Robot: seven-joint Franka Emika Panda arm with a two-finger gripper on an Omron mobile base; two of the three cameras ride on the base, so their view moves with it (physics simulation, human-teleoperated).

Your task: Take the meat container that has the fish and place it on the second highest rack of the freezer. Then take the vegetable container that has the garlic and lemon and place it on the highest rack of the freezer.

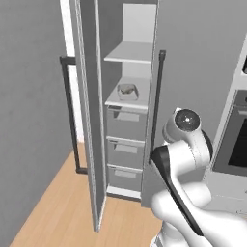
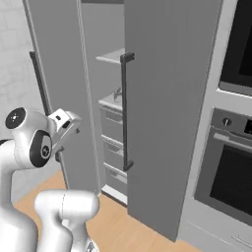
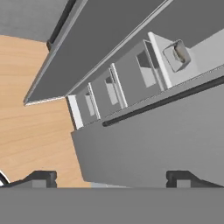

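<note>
The hand (image 3: 112, 177) hangs in front of the freezer with its two dark fingertips (image 3: 41, 177) spread as wide apart as they go and nothing between them; it holds nothing and touches nothing. In the hand view its tips frame the closed right door (image 3: 157, 140), whose long dark handle (image 3: 170, 99) runs along the door's near edge, just beside the gap into the cabinet. From the right base view, the white arm (image 2: 29, 142) is folded low and stands well back from the cabinet front, with bare wooden floor (image 1: 53, 212) between the base and the doors. The left door (image 1: 89, 120) stands swung outward, its thin edge pointing toward the robot, leaving a tall narrow opening between it and the closed door's handle. Through that opening, a container (image 1: 127, 90) sits on a shelf (image 1: 116, 102) just above the three stacked drawers (image 1: 125, 149); what is in it is too small to make out. One more shelf (image 1: 129, 52) sits higher up and carries nothing visible. The container rests near the middle of its shelf, apart from both side walls. To the right of the freezer, a wall oven (image 2: 231, 167) is set into the cabinetry, well clear of the arm.
</note>
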